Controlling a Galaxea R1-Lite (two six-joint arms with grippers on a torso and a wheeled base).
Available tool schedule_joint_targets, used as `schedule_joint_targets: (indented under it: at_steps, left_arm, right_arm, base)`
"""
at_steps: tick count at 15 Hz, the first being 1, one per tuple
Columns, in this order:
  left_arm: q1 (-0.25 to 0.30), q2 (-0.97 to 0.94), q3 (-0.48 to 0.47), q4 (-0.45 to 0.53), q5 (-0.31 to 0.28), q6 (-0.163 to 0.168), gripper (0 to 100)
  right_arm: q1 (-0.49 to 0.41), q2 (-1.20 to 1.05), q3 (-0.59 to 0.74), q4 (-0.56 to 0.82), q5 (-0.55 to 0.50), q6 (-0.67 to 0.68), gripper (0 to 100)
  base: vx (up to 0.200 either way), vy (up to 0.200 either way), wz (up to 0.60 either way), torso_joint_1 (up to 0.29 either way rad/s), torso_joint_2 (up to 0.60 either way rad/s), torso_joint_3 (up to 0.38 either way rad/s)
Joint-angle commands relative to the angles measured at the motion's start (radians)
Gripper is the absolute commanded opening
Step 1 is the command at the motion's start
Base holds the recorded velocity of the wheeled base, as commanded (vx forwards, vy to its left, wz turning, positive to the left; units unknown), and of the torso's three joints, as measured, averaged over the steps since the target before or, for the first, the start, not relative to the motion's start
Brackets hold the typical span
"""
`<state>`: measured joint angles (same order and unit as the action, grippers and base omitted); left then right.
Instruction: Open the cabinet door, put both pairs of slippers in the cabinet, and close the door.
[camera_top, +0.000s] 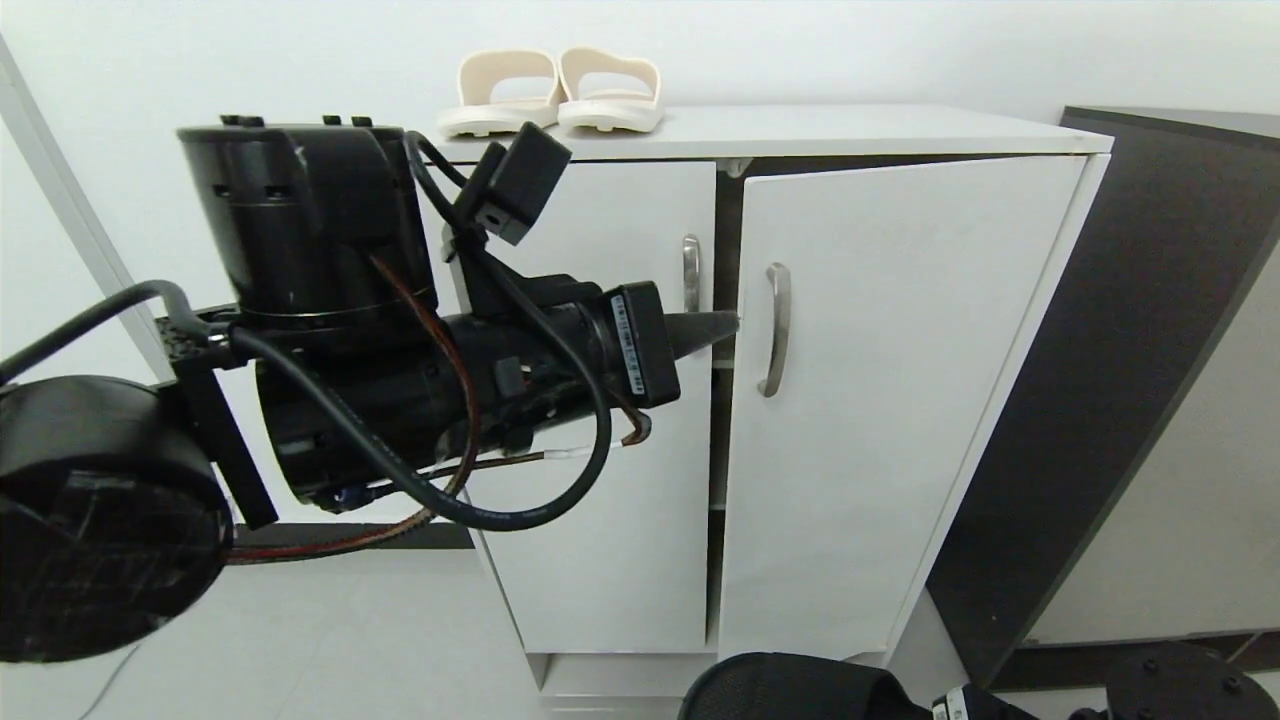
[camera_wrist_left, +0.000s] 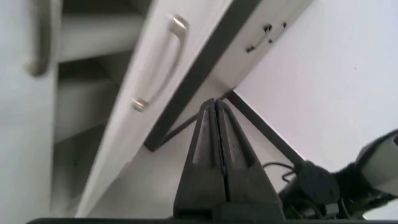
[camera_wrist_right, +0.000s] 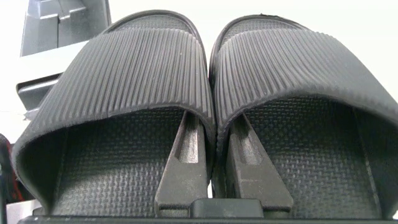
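White wall backs the cabinet (camera_top: 880, 130), cream slippers (camera_top: 555, 92) on top. The head view puts the left gripper (camera_top: 725, 322) at the gap beside the slightly ajar right door (camera_top: 880, 400), and the left wrist view shows its fingers (camera_wrist_left: 202, 143) pressed together on nothing. The right wrist view shows the right gripper (camera_wrist_right: 214, 121) clamped on the black slippers (camera_wrist_right: 137, 74), one finger inside each, while the left arm (camera_top: 400, 380) hides much of the left door (camera_top: 600, 560) and a dark panel (camera_top: 1150, 300) flanks the cabinet.

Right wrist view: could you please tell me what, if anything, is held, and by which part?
The right gripper holds the pair of black slippers by their adjoining inner sides, pinched between its jaws, one jaw under each strap.
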<state>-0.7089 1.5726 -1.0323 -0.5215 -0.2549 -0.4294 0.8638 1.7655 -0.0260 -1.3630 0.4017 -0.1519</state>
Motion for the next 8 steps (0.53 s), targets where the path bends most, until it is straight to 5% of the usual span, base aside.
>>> schedule_joint_targets:
  at_steps: [1, 8]
  left_arm:
    - [0.032, 0.032, -0.037, 0.000, -0.004, -0.003, 0]
    - [0.071, 0.233, -0.213, -0.026, -0.003, -0.003, 0]
  right_arm:
    - [0.001, 0.000, 0.009, -0.001, 0.002, -0.001, 0]
    - [0.011, 0.014, 0.021, 0.004, 0.002, -0.038, 0]
  base:
    - [0.000, 0.000, 0.00, 0.000, 0.00, 0.000]
    - [0.000, 0.000, 0.00, 0.000, 0.00, 0.000]
